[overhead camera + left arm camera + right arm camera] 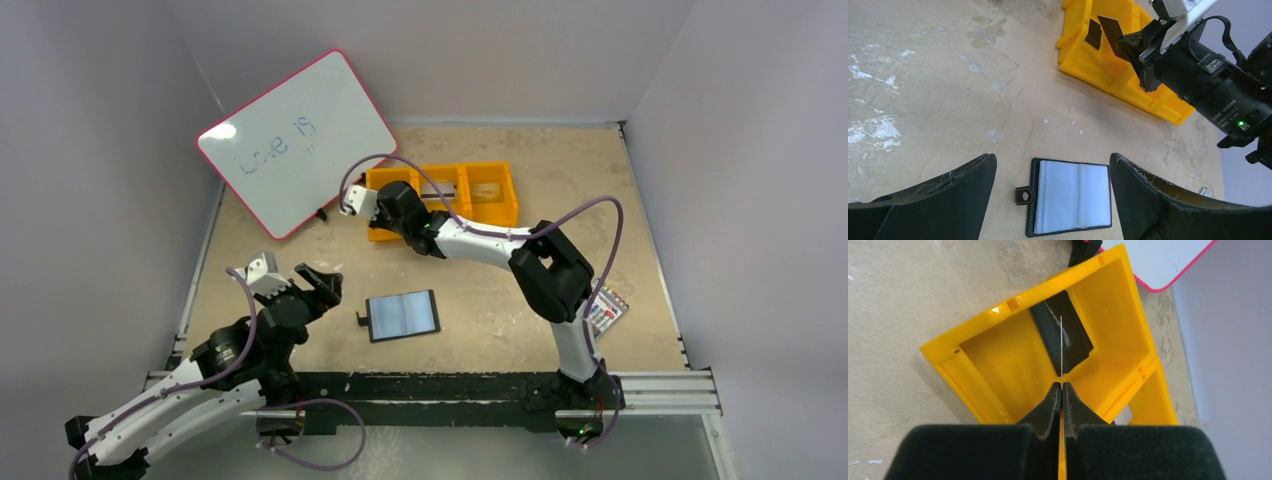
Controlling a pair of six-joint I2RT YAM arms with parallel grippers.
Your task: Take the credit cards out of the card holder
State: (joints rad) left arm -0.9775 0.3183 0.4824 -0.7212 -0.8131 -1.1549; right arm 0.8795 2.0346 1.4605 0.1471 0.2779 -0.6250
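The black card holder [403,315] lies open on the table, clear sleeves up and snap tab at its left; it also shows in the left wrist view [1071,204]. My left gripper [295,280] is open and empty, and its jaws hang above the table to the left of the holder. My right gripper [358,200] is shut on a thin dark card [1110,32], seen edge-on in the right wrist view [1061,345], over the left compartment of the orange tray [998,355]. A black card [1075,337] lies in that compartment.
The orange three-compartment tray [490,185] stands at the back middle. A pink-edged whiteboard [295,140] leans at the back left, close to the tray. A pack of coloured markers [607,312] lies at the right, beside the right arm.
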